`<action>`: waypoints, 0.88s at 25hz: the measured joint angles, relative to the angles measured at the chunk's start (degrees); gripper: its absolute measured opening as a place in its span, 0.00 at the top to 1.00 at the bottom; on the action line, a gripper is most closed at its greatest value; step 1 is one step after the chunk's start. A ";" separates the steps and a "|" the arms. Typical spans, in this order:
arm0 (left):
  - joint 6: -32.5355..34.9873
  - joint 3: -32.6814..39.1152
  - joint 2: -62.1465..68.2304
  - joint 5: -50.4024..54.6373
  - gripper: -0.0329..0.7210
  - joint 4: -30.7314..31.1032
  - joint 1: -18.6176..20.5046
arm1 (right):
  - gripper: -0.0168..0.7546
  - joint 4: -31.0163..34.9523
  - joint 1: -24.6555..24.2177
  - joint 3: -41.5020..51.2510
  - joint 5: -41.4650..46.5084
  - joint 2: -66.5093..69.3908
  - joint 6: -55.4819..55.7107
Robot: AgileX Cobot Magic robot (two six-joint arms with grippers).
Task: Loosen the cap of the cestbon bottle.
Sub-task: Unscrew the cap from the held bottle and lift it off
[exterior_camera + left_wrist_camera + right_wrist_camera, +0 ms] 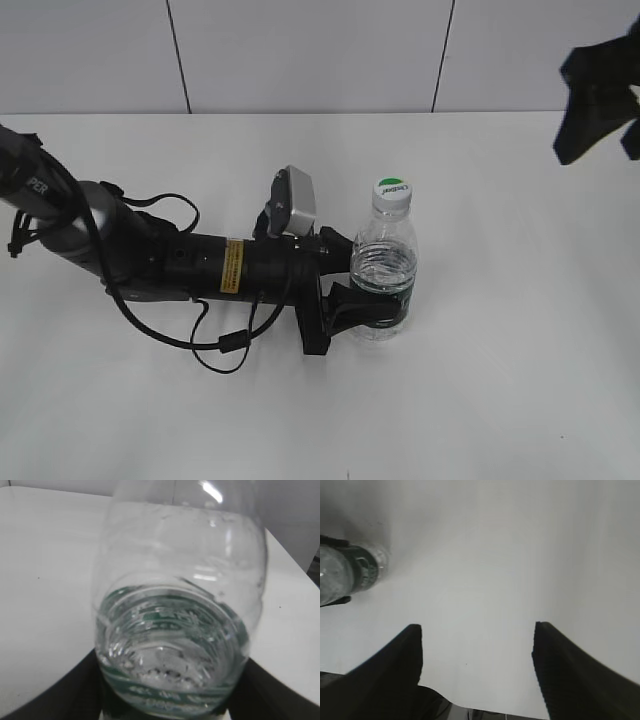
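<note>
Bottle clear, green-banded, cap on

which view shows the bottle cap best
The exterior view: the cap shows whole, green top up, on the upright cestbon bottle held by the left tool. The left wrist view shows only the bottle's body close up, no cap. The right wrist view catches the blurred bottle at its left edge; no cap can be made out.

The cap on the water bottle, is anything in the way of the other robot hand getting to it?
Nothing visible blocks it. The cap sits bare on top of the bottle, which the left gripper holds lower down at the label. The right gripper is open, up and off to the right, with only bare white table between.
</note>
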 joint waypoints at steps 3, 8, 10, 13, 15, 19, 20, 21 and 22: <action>0.00 0.00 0.00 0.00 0.40 0.00 0.00 | 0.30 0.12 6.05 -2.74 0.00 1.89 0.00; 0.00 0.00 0.00 0.00 0.40 0.00 0.00 | 0.31 0.17 15.12 -7.22 0.02 6.51 0.96; 0.00 0.00 0.00 0.00 0.40 0.00 0.00 | 0.31 0.18 17.82 -8.69 0.02 8.28 1.09; 0.00 0.00 0.00 0.00 0.40 0.00 0.00 | 0.31 0.29 21.04 -10.51 0.15 10.81 1.34; 0.00 0.00 0.00 0.00 0.40 0.00 0.00 | 0.31 0.29 22.60 -12.09 0.15 12.41 1.78; 0.00 0.00 0.00 0.05 0.40 0.00 0.00 | 0.31 0.29 23.93 -14.13 0.15 14.00 2.21; 0.00 0.00 0.00 0.05 0.40 0.00 0.00 | 0.31 0.12 23.93 -14.26 0.15 14.19 2.51; 0.00 0.00 0.00 0.05 0.40 0.00 0.00 | 0.31 -0.36 23.93 -14.30 0.15 14.31 2.77; 0.00 0.00 0.00 0.05 0.40 0.00 0.00 | 0.31 -0.89 23.93 -14.30 0.15 14.43 3.00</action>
